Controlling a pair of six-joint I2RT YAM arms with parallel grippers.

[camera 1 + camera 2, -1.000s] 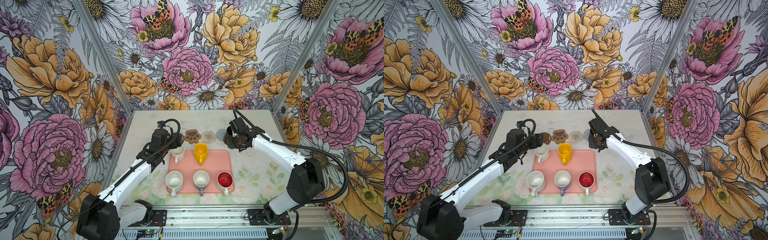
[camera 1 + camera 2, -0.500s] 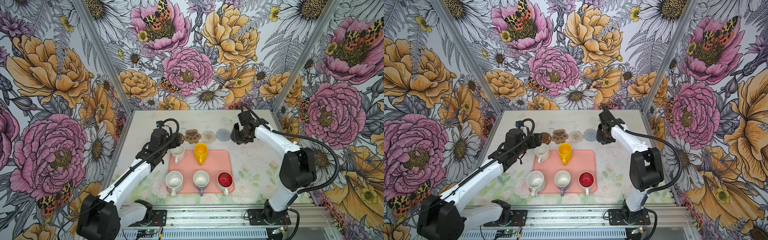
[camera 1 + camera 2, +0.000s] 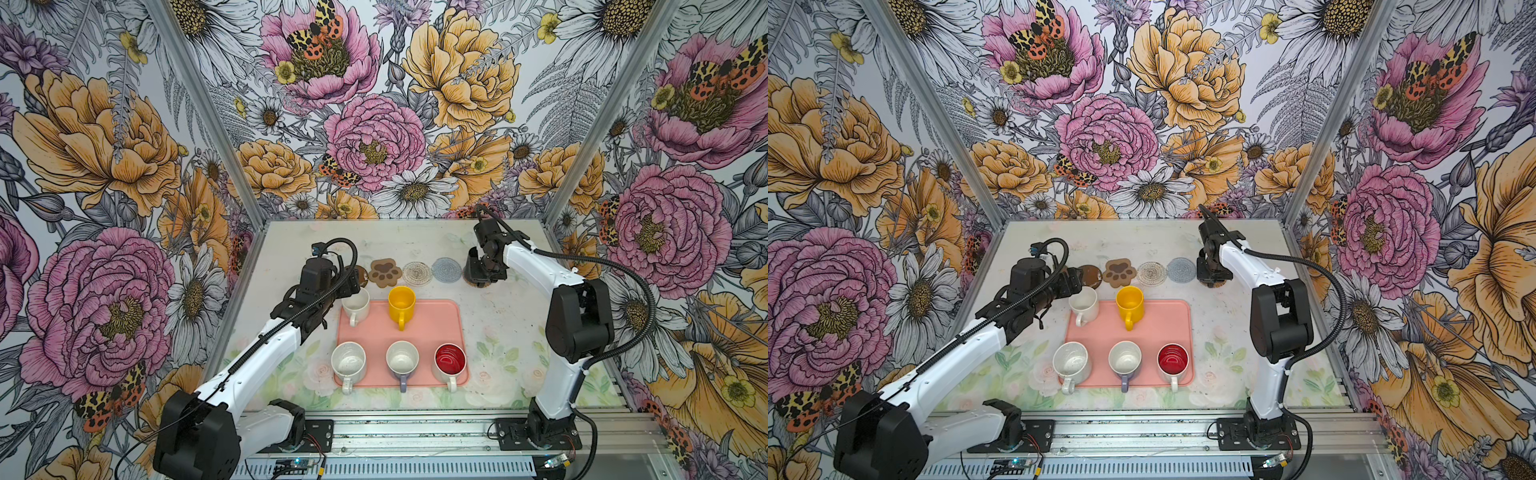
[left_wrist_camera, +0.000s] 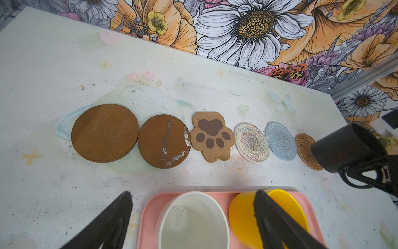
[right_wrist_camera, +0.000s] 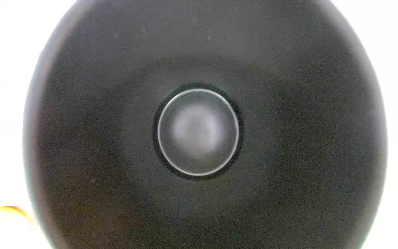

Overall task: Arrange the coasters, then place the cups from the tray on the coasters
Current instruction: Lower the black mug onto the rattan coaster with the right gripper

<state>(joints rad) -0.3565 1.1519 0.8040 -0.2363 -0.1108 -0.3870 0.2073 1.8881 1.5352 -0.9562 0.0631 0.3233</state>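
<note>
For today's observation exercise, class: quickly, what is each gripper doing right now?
Left gripper: open, hanging above the white mug, not gripping it.
Right gripper: shut on the black mug.

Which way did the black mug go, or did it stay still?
Yes, it moved. The black mug shifted right, away from the pale blue woven coaster it was hiding, and is now over the tan rattan coaster.

table (image 3: 498,340) right of tray (image 3: 440,328) lay free | tray's far-right corner lay bare | coasters (image 3: 385,272) lined the strip behind tray | black cup (image 3: 473,266) blocked their right end
</note>
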